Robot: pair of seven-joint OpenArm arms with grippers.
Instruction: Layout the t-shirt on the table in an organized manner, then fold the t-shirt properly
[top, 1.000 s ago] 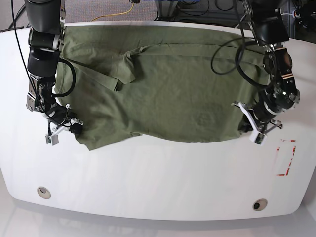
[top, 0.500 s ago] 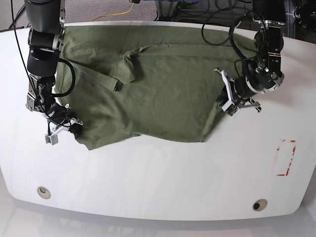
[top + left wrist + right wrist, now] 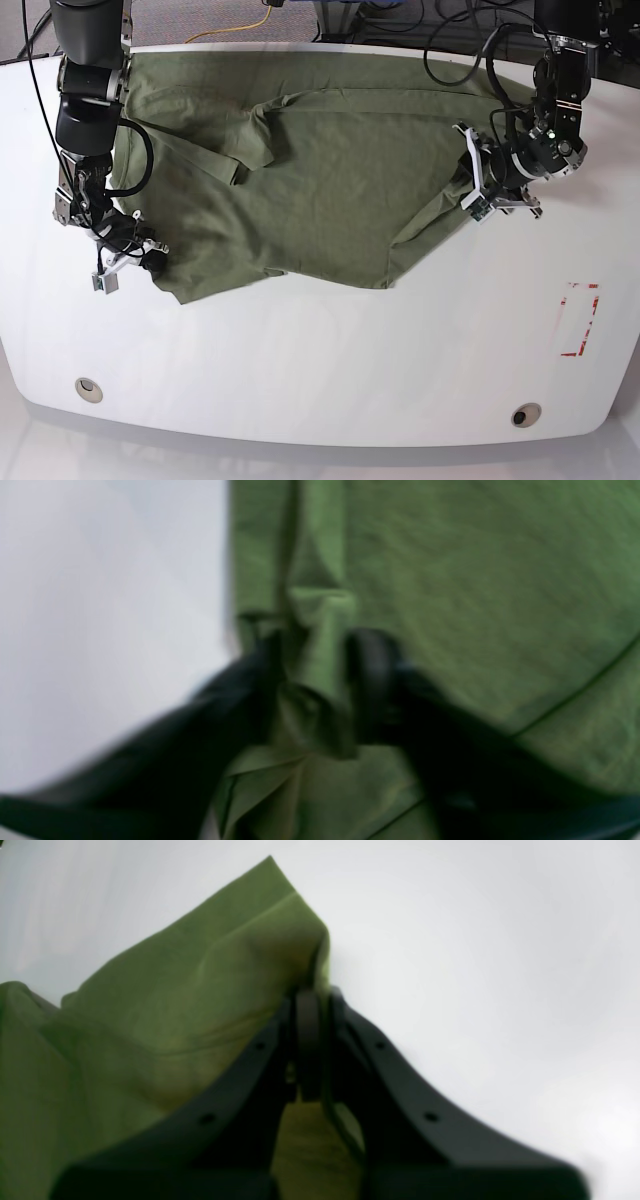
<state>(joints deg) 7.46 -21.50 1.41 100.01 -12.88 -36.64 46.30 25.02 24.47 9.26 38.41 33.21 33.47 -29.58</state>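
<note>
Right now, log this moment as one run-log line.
stage: laying out | olive-green cotton t-shirt: corner folded inward, wrinkled | left tool: parted around a fabric fold | right tool: shut on hem | glossy white table

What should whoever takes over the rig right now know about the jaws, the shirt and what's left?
Left gripper: jaws parted around a bunched fold of the t-shirt; grip uncertain.
Right gripper: jaws shut on a corner of the t-shirt near the table edge.
Shirt: on the table, wrinkled, one side drawn inward over itself.
Done: partly spread.
Left: flatten, then fold.
</note>
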